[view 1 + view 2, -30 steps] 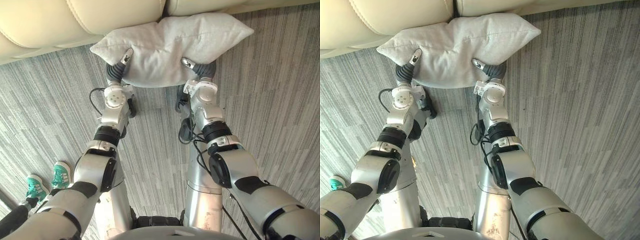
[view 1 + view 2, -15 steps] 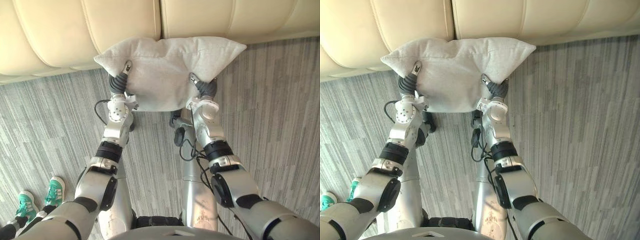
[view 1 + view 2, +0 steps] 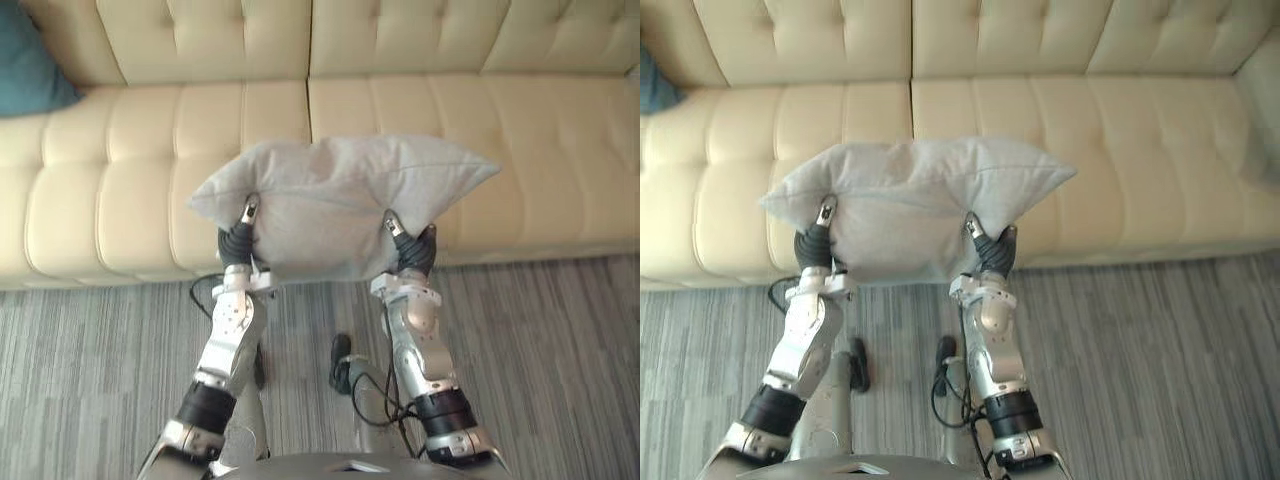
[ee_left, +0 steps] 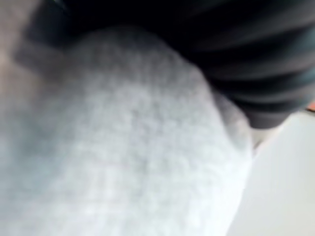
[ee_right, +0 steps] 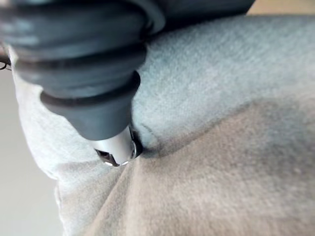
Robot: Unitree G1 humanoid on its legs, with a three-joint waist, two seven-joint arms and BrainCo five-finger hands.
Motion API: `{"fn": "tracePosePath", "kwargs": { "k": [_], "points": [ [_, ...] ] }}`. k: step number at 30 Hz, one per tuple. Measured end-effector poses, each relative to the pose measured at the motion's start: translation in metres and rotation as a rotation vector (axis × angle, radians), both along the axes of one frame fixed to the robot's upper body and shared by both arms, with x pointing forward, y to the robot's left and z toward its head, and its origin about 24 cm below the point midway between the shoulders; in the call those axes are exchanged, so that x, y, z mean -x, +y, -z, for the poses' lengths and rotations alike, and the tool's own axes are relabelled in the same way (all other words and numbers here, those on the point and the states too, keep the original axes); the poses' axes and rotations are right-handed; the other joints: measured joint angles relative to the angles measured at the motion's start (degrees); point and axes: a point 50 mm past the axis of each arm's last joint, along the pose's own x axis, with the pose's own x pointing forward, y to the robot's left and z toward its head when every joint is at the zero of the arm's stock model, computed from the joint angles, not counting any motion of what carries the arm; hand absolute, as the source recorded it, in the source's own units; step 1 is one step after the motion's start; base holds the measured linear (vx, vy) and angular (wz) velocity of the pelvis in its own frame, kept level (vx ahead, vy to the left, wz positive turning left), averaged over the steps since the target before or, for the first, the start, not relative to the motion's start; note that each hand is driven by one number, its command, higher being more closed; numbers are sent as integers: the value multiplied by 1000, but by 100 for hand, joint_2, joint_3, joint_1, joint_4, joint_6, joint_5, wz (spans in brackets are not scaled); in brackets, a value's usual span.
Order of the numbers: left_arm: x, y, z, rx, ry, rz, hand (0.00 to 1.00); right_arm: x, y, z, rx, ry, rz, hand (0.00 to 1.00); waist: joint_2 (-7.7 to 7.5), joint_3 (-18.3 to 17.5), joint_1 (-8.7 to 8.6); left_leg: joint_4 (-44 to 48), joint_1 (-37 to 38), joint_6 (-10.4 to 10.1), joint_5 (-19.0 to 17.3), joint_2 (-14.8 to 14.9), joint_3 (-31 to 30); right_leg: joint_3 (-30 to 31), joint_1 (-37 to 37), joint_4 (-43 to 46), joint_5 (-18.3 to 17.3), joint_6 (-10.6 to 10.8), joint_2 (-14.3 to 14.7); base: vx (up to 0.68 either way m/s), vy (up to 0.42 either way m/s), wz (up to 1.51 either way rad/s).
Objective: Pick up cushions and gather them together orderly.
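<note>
Left hand [image 3: 238,243] is pinching the grey cushion [image 3: 335,195] at its lower left edge, thumb pressing into the front of the fabric, fingers going behind it. Right hand [image 3: 412,250] is clamping the lower right edge the same way. Cushion is hanging in the air between both hands, in front of the cream sofa [image 3: 520,130]. A teal cushion [image 3: 30,60] is lying at the sofa's far left end. Grey carpet [image 3: 90,380] is lying below.

cream tufted sofa [image 3: 560,150] | grey striped carpet [image 3: 560,370] in front
</note>
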Motion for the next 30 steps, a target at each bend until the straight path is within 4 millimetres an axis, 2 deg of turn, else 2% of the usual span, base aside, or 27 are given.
{"fn": "tracePosePath", "kwargs": {
  "k": [2, 7, 10, 13, 15, 17, 18, 20, 22, 23, 24, 25, 26, 27, 28, 30],
  "points": [
    [7, 2, 10, -23, 34, 27, 100, 3, 2, 5, 36, 14, -12, 100, -65, -146, -59, -565, 480, -45, 221, -141, 20, 12, 406, -373, 97, 26, -20, 173, -41, 10],
    [13, -1, 19, -65, 64, 84, 100, 5, -7, 7, 93, 21, -15, 100, -78, -489, -197, -1460, 1214, -66, 621, -332, -48, -55, 1083, -985, 248, 8, -12, 168, -37, 11],
    [15, -3, 21, -76, 70, 104, 100, 5, -11, 7, 118, 20, -12, 100, -73, -505, -275, -1592, 1419, -101, 644, -346, -134, -139, 1291, -1018, 247, 6, 9, 105, -17, 17],
    [17, -4, 24, -79, 84, 113, 100, 6, -14, 8, 132, 24, -11, 100, -68, -530, -304, -1287, 1363, -107, 648, -342, -357, -240, 1494, -1035, 112, -25, 29, 63, -43, 27],
    [21, -3, 31, -80, 111, 115, 100, 8, -15, 13, 136, 41, -22, 100, -41, -532, -286, -431, 1028, -107, 648, -304, -541, -332, 1696, -1025, -27, -50, 21, 17, -62, 32],
    [26, -1, 37, -77, 136, 115, 100, 12, -15, 18, 139, 60, -32, 100, -12, -548, -190, -3, 934, -53, 684, -238, -511, -340, 1838, -1028, -170, -78, 39, -19, -1, 13],
    [30, -1, 42, -67, 158, 117, 100, 15, -15, 22, 140, 73, -38, 100, 27, -595, -187, 54, 928, 11, 732, -225, -446, -354, 1917, -1055, -254, -144, 26, -24, -12, 21],
    [33, -1, 46, -55, 176, 120, 100, 15, -15, 22, 140, 73, -40, 100, 77, -629, -197, 111, 763, 12, 783, -209, -368, -333, 1982, -1209, -253, -186, 21, -12, 10, 25],
    [36, -3, 52, -46, 202, 126, 100, 14, -16, 22, 142, 71, -40, 100, 197, -704, -185, -371, 661, 45, 528, -333, -324, -291, 1977, -1346, -239, -208, -19, 23, 67, 18],
    [37, -3, 54, -46, 214, 126, 100, 14, -16, 22, 142, 72, -40, 100, 215, -715, -184, -652, 638, 63, 515, -454, -379, -290, 1994, -1370, -244, -201, -86, 73, 123, 9],
    [37, -3, 57, -47, 226, 125, 100, 14, -16, 22, 143, 74, -39, 100, 227, -723, -172, -1058, 620, 1, 562, -584, -418, -248, 2018, -1407, -263, -168, -137, 117, 157, -6],
    [39, -3, 59, -45, 239, 124, 100, 14, -16, 23, 144, 78, -39, 100, 274, -752, -121, -1768, 700, -132, 768, -694, -528, -127, 2034, -1442, -299, -88, -148, 145, 179, -25],
    [41, -3, 61, -42, 248, 122, 100, 14, -16, 25, 147, 84, -39, 100, 327, -783, -77, -2045, 804, -127, 1058, -693, -550, -34, 2053, -1448, -334, -7, -113, 207, 217, -54],
    [44, -2, 65, -43, 266, 120, 100, 14, -15, 29, 148, 103, -45, 100, 319, -829, 5, -2018, 877, 107, 1388, -730, -496, 212, 2084, -1466, -339, 25, -115, 262, 258, -60],
    [47, 0, 67, -44, 280, 115, 100, 14, -12, 32, 148, 119, -54, 100, 214, -916, -1, -1702, 772, 324, 1177, -834, -357, 412, 2087, -1506, -369, 80, -228, 340, 313, -52],
    [48, 2, 69, -43, 286, 108, 100, 14, -10, 32, 150, 119, -63, 100, 93, -988, -1, -1387, 709, 457, 838, -951, -127, 620, 2028, -1353, -450, 250, -417, 298, 248, -37]
  ]
}}
